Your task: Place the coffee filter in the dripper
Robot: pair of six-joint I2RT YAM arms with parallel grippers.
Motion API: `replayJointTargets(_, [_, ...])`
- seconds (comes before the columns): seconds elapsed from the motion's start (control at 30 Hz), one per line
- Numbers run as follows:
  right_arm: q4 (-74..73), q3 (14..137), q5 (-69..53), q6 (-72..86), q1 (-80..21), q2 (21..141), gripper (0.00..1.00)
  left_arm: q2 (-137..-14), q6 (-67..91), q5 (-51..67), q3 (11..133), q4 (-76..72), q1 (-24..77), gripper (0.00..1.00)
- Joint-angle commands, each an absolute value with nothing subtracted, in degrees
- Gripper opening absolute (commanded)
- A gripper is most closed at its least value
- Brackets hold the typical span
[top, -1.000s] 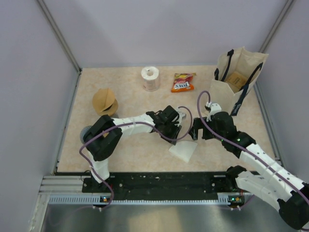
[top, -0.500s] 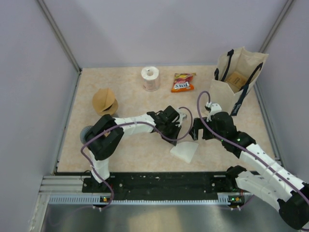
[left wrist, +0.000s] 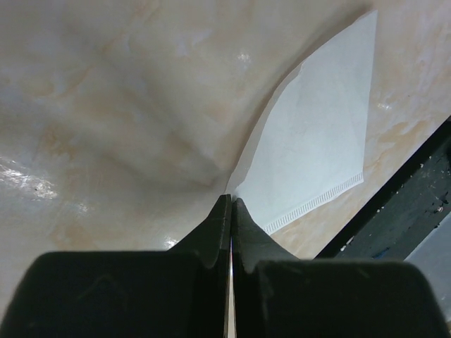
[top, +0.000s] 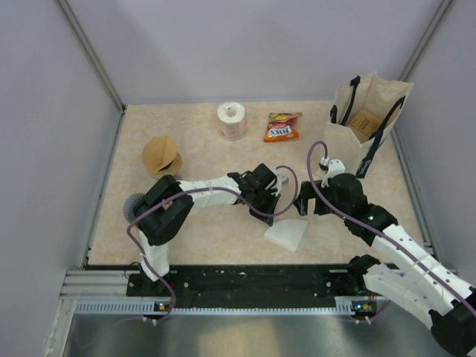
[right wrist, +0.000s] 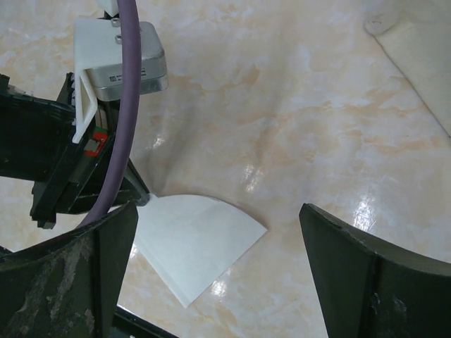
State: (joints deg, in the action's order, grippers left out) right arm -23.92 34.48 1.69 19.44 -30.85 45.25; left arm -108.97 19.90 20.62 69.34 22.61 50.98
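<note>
The white fan-shaped coffee filter point(top: 286, 234) point(left wrist: 317, 148) point(right wrist: 194, 246) lies flat near the table's front edge. My left gripper point(top: 271, 216) point(left wrist: 230, 199) is shut, and a thin white edge of the filter's corner shows pinched between its fingers. To the right of the filter hovers my right gripper point(top: 303, 201) point(right wrist: 218, 208), open wide with nothing in it. A grey round thing point(top: 134, 204) shows half hidden behind the left arm. A tan cone-shaped thing point(top: 161, 155) stands at the far left. Which of these two is the dripper I cannot tell.
A paper roll point(top: 232, 120) and a red snack bag point(top: 282, 127) sit at the back. A tan tote bag point(top: 364, 123) stands at the back right. The black rail point(top: 245, 282) runs close in front of the filter.
The left gripper's jaws have closed onto the filter's corner. The filter has slid slightly right and toward the front edge. The right gripper has drifted a little to the right.
</note>
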Motion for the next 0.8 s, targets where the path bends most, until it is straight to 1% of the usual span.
replayJointTargets(0.0, [-22.85, 34.8, 3.16, 18.98, -30.76, 44.3, 0.98, -102.67, 19.08, 21.28, 67.86, 17.85, 51.07, 0.0])
replayJointTargets(0.07, [-22.85, 34.8, 4.39, 19.94, -30.76, 44.47, 0.99, -98.37, 16.36, 20.66, 64.97, 15.04, 51.06, 0.0])
replayJointTargets(0.13, [-23.03, 34.89, 8.06, 21.35, -30.76, 44.65, 0.99, -95.02, 13.37, 19.61, 62.24, 12.76, 51.06, 0.0])
replayJointTargets(0.23, [-23.2, 35.42, 10.81, 22.33, -30.76, 44.74, 0.99, -93.17, 9.07, 20.03, 62.05, 14.49, 51.15, 0.0])
replayJointTargets(0.37, [-23.03, 36.3, 8.44, 21.35, -30.76, 44.91, 0.99, -91.41, 4.4, 20.48, 62.58, 16.43, 51.68, 0.0])
replayJointTargets(0.47, [-23.99, 37.17, 7.04, 24.5, -30.76, 46.4, 0.99, -89.66, 2.64, 19.25, 62.75, 17.58, 52.47, 0.0])
replayJointTargets(0.53, [-25.74, 38.75, 3.98, 26.88, -30.76, 48.15, 0.99, -88.69, 1.5, 19.59, 62.32, 17.93, 53.26, 0.0])
replayJointTargets(0.67, [-26.1, 38.76, -6.4, 25.5, -30.76, 50.62, 0.94, -88.77, 2.02, 20.74, 62.05, 17.84, 54.66, 0.0])
replayJointTargets(0.77, [-29.6, 40.25, -6.59, 27.24, -30.76, 51.5, 0.92, -88.33, 3.07, 18.03, 62.32, 18.28, 56.77, 0.0])
